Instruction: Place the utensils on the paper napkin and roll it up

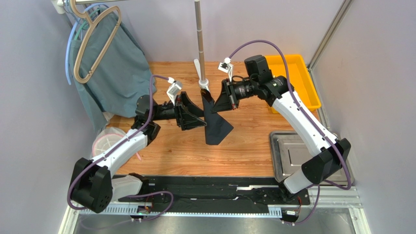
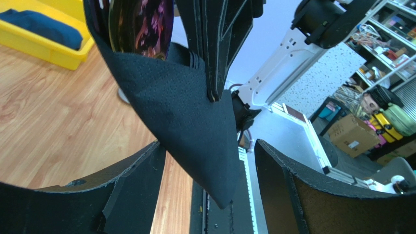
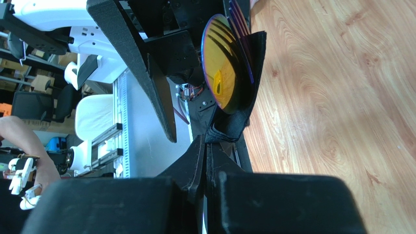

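The right gripper [image 3: 205, 146] is closed tight on the paper napkin [image 1: 215, 124], which hangs down from it over the wooden table [image 1: 171, 156]. Shiny utensils [image 3: 222, 73] sit in the napkin's fold, just past its fingers. The left gripper [image 2: 210, 156] is open, with one finger on each side of the napkin's pointed end.

Item: paper napkin [image 1: 214, 122]. A thin, matte black sheet with a fine embossed grain, folded over into a pointed pocket. It is held in the air and hangs point-down. The upper fold is pinched flat in my right gripper [image 3: 206, 146]. The lower tip dangles in the gap of my left gripper [image 2: 210, 161], whose fingers stand wide to either side.

Item: utensils [image 3: 222, 68]. Glossy iridescent metal, gold shading to purple. Several nested rounded bowls show at the pocket's open mouth, with thin purple parts beside them. I cannot tell how many there are.
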`<action>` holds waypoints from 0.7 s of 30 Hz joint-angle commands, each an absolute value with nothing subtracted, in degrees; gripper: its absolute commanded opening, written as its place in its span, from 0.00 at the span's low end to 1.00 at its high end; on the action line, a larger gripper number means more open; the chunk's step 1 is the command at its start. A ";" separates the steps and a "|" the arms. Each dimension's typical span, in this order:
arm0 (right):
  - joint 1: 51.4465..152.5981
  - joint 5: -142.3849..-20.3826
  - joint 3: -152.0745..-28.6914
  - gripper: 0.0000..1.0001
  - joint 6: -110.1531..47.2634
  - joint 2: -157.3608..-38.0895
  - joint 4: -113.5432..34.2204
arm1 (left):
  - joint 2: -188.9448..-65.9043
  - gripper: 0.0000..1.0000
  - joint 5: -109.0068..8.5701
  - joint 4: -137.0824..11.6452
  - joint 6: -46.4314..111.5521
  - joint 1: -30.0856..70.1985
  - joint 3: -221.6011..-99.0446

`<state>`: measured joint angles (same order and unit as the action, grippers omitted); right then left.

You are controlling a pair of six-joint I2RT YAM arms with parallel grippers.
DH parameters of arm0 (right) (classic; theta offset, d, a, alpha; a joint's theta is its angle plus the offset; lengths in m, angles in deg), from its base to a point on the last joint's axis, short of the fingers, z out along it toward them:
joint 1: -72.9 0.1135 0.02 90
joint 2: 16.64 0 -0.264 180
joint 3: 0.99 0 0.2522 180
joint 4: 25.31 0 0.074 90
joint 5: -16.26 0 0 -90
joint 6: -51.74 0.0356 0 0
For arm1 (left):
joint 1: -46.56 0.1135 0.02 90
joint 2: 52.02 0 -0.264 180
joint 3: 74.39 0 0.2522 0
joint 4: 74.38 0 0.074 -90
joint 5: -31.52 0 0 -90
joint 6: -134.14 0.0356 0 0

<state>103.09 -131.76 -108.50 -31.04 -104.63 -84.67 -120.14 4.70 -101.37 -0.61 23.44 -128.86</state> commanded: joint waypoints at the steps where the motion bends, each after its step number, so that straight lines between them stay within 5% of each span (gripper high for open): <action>1: 104.79 -133.25 -111.78 0.00 -31.49 -101.37 -84.24 | -119.87 0.77 6.47 -108.43 -2.27 22.30 -130.17; 14: 107.35 -133.33 -113.62 0.00 -30.35 -100.67 -84.07 | -119.08 0.73 6.12 -112.21 -4.73 19.05 -130.87; 21: 108.14 -133.33 -113.45 0.00 -30.44 -100.32 -83.98 | -118.82 0.64 4.98 -111.86 -5.95 18.52 -131.13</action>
<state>107.35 -131.89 -110.84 -30.62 -102.68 -85.54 -120.11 5.38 -108.54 -5.49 18.83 -128.95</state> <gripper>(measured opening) 0.014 0.657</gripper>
